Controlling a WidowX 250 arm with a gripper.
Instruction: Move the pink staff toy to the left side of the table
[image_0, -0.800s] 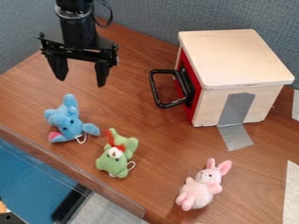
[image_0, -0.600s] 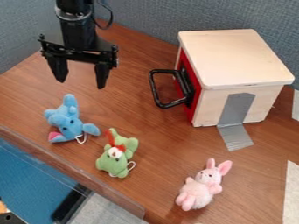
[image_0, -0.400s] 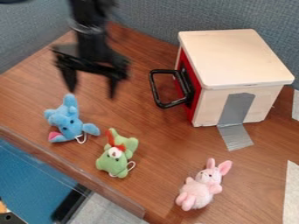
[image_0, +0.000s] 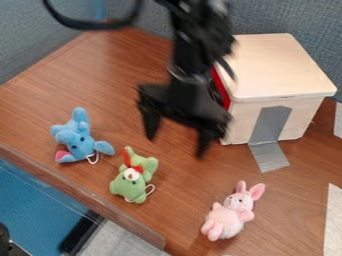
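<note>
The black gripper (image_0: 176, 146) hangs over the middle of the table (image_0: 87, 75), its two fingers spread apart with nothing between them. Below and to the right of it in the camera view, the pink stuffed rabbit (image_0: 227, 216) lies on the wood near the front, ears toward the upper right. A gap separates the gripper from the rabbit. The arm hides the box's handle.
A blue plush elephant (image_0: 79, 137) lies at the left, with a green plush toy (image_0: 135, 177) between it and the rabbit. A wooden box (image_0: 274, 70), taped down, stands at the back right. A clear raised edge (image_0: 127, 225) runs along the front left.
The gripper has swung from the upper left toward the middle of the table, coming down and right, and now overlaps the box's front in view. The toys have stayed put.
</note>
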